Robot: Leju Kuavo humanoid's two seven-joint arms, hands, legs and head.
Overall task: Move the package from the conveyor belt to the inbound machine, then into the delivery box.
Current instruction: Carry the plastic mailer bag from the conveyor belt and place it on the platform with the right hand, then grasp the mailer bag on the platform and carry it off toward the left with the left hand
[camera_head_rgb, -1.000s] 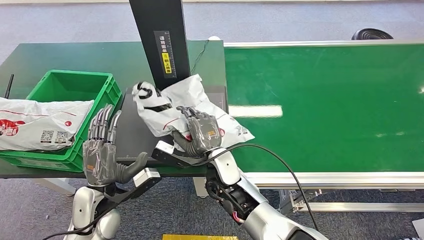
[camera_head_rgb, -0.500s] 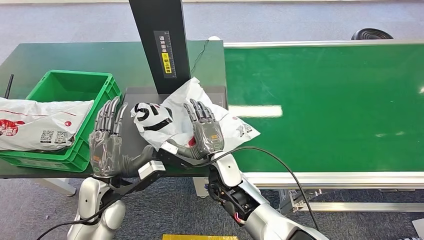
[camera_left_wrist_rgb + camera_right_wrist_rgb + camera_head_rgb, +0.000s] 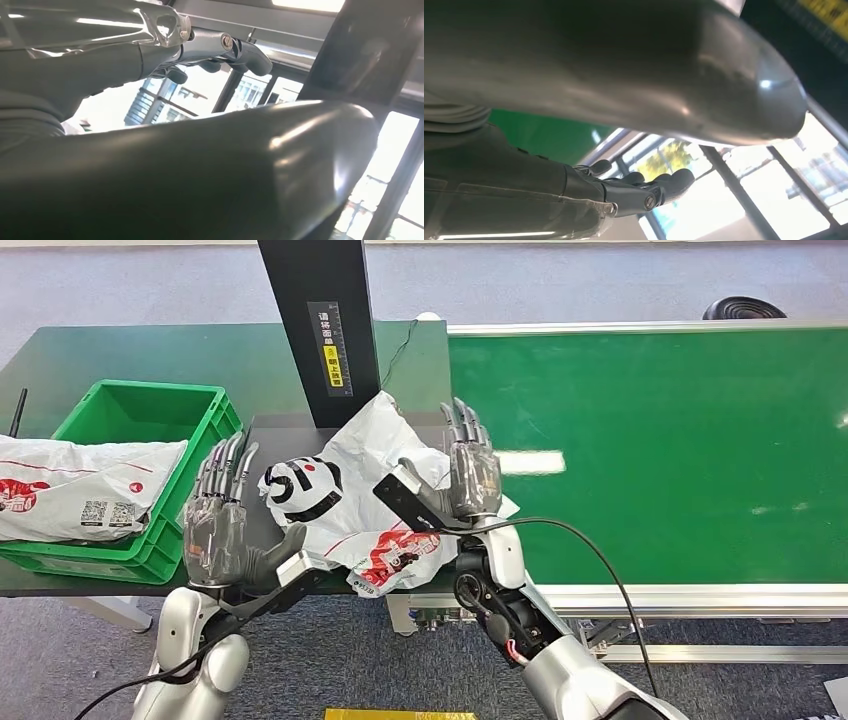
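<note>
Two hands, left hand (image 3: 222, 530) and right hand (image 3: 468, 478), both spread and grasping nothing, flank your white poly mailer (image 3: 375, 490) lying on the inbound machine's dark scan plate (image 3: 262, 502), so I'd guess next you squeeze it between them toward the green crate (image 3: 140, 410).

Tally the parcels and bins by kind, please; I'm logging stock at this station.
White packages: 2, one on the inbound machine, one in the bin
Green bins: 1
Total: 3

silver arms, grey hands (image 3: 215, 535), black cable (image 3: 590, 550)
</note>
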